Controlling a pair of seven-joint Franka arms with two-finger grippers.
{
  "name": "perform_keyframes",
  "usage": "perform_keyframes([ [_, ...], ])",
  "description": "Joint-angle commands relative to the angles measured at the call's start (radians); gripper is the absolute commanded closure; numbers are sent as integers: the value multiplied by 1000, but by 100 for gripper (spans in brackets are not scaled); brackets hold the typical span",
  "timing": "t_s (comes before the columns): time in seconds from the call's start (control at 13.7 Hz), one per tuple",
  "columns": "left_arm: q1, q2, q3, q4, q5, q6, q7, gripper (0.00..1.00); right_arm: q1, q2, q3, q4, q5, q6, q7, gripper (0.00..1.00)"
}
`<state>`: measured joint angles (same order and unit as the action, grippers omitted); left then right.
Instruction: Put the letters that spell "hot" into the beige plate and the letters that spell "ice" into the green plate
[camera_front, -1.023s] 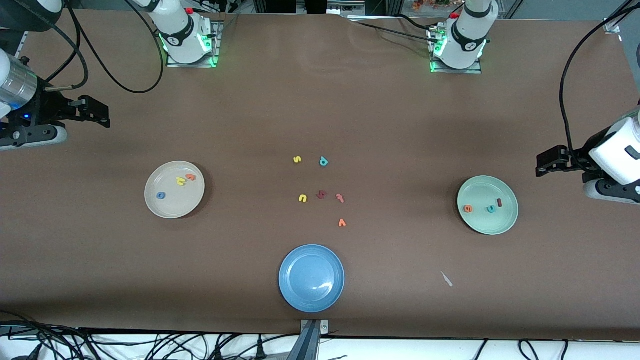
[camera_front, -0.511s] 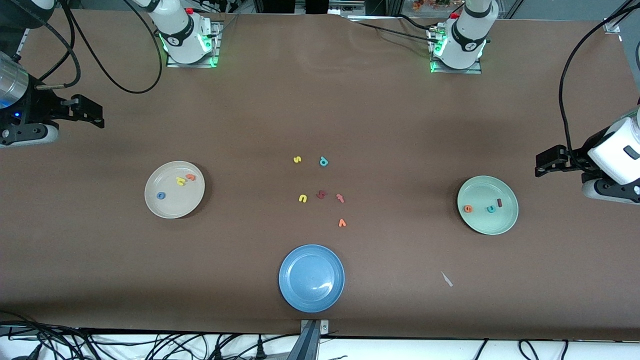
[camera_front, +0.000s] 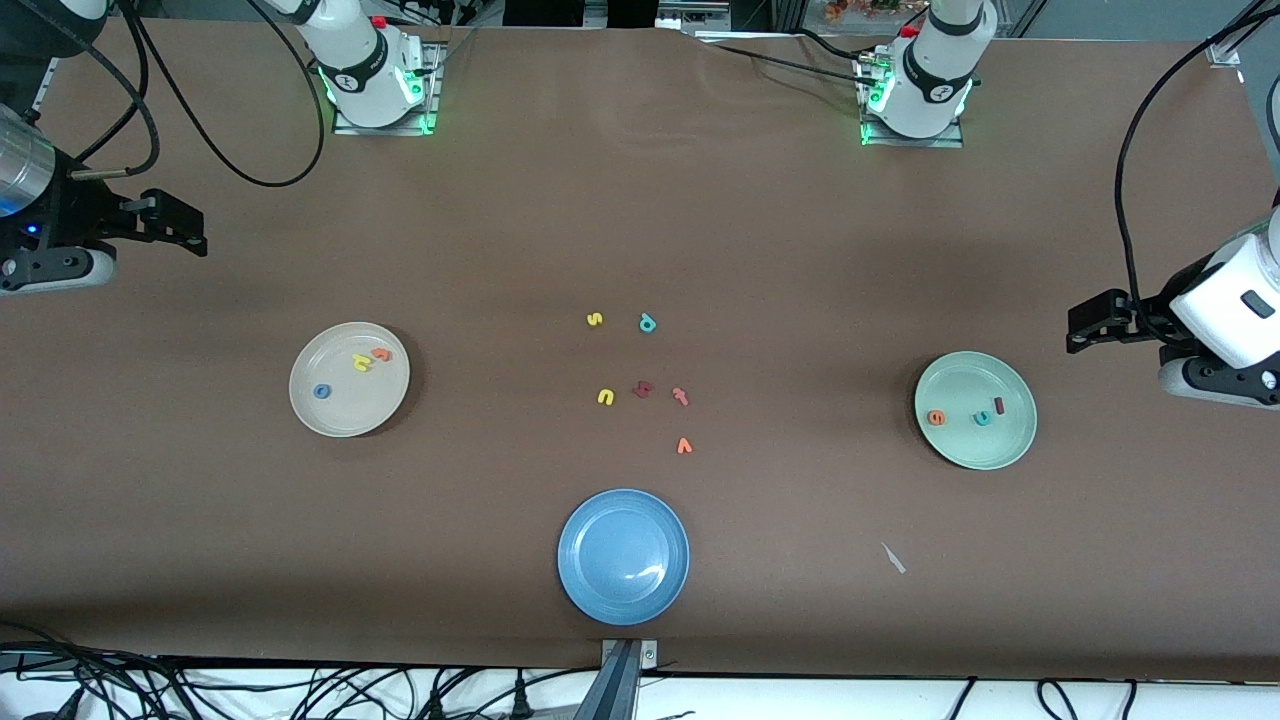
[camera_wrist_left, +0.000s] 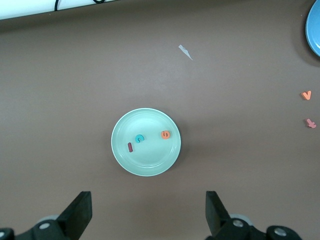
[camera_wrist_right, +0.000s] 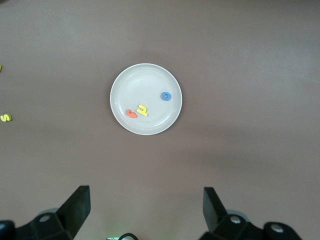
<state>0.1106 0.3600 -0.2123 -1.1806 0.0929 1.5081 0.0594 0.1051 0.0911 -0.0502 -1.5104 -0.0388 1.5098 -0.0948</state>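
The beige plate (camera_front: 300, 400) lies toward the right arm's end of the table. It holds a yellow h (camera_front: 361, 363), an orange t (camera_front: 381, 354) and a blue o (camera_front: 321, 391). The green plate (camera_front: 960, 455) lies toward the left arm's end with an orange e (camera_front: 936, 418), a teal c (camera_front: 983, 418) and a dark red i (camera_front: 999, 405) in it. My right gripper (camera_front: 195, 225) hangs open and empty above bare table near its end. My left gripper (camera_front: 1080, 330) is open and empty too, off the green plate's rim (camera_wrist_left: 150, 165).
Several loose letters lie mid-table: yellow s (camera_front: 594, 320), teal p (camera_front: 647, 323), yellow u (camera_front: 605, 397), a dark red letter (camera_front: 643, 389), a pinkish t (camera_front: 681, 396), orange v (camera_front: 684, 446). A blue plate (camera_front: 623, 556) sits near the front edge. A white scrap (camera_front: 893, 558) lies beside it.
My right gripper has drawn back a little toward its end of the table. The left gripper has shifted only slightly. Plates and letters have not moved.
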Motion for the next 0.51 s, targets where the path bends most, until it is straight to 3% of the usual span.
perform_keyframes([
  [0.0, 4, -24, 8, -22, -19, -5, 30, 0, -8, 4, 1, 22, 0, -20, -3, 0],
  [0.44, 21, -16, 8, -17, -48, 0, 20, 0, -8, 4, 3, 21, -1, -20, 1, 0],
])
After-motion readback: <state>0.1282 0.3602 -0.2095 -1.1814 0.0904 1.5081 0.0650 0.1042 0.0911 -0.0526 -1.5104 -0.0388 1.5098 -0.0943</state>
